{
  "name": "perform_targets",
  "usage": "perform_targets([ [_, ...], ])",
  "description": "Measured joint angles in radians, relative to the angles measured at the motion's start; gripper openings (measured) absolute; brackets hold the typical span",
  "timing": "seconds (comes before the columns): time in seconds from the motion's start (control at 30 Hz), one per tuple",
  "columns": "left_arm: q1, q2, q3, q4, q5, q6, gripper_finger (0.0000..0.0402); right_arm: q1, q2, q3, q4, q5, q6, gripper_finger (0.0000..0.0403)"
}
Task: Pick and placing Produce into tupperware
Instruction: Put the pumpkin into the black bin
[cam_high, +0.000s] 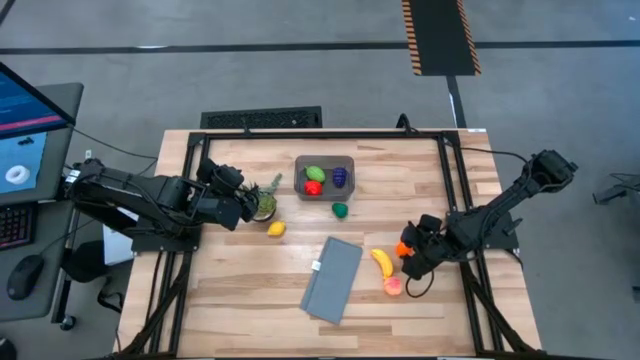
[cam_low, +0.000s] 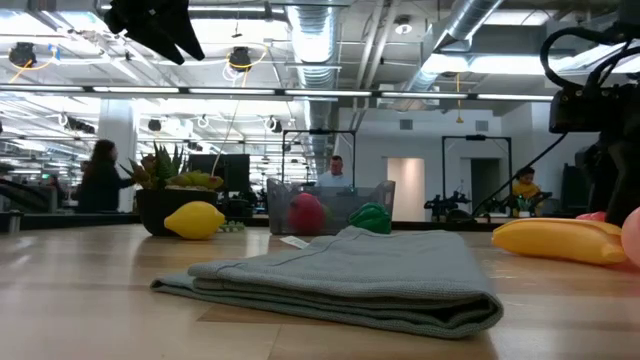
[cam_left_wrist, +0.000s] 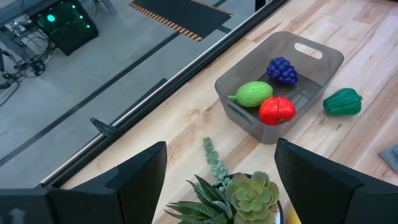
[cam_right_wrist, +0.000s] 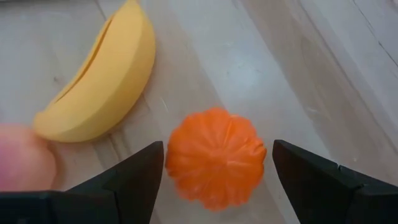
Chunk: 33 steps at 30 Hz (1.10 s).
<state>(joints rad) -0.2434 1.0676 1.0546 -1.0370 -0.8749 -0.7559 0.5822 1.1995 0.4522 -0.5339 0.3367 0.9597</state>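
Note:
The smoky-grey tupperware (cam_high: 323, 177) (cam_left_wrist: 311, 51) stands near the table's far edge and holds a light green piece (cam_left_wrist: 254, 93), a red one (cam_left_wrist: 277, 110) and purple grapes (cam_left_wrist: 282, 70). A dark green pepper (cam_high: 340, 210) lies on the table just beside it. A yellow lemon (cam_high: 276, 229), a banana (cam_high: 382, 262), a pink piece (cam_high: 392, 286) and an orange piece (cam_right_wrist: 214, 155) also rest on the table. My right gripper (cam_high: 408, 255) (cam_right_wrist: 217, 149) is open and low, with one finger on either side of the orange piece. My left gripper (cam_high: 250, 205) (cam_left_wrist: 219, 149) is open and hovers over the potted plant.
A spiky green plant in a small pot (cam_high: 265, 203) (cam_left_wrist: 245, 196) sits under my left gripper. A folded grey-blue cloth (cam_high: 333, 278) (cam_low: 340, 275) lies toward the near edge, left of the banana. Black frame rails run along the table's left and right sides.

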Motion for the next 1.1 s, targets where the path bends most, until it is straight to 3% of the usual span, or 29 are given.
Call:
perform_targets([
  [0.5, 0.000, 0.000, 0.000, 0.004, 0.003, -0.001, 0.0288, -0.042, 0.003, 0.000, 0.008, -0.044, -0.034, 0.0323],
  [0.67, 0.000, 0.000, 0.000, 0.004, 0.003, -0.001, 0.0288, -0.055, 0.065, 0.000, 0.046, -0.091, -0.052, 0.0306],
  [1.1, 0.000, 0.000, 0.000, 0.004, 0.006, -0.008, 0.0288, -0.054, 0.087, 0.001, 0.087, -0.074, -0.041, 0.0289],
])
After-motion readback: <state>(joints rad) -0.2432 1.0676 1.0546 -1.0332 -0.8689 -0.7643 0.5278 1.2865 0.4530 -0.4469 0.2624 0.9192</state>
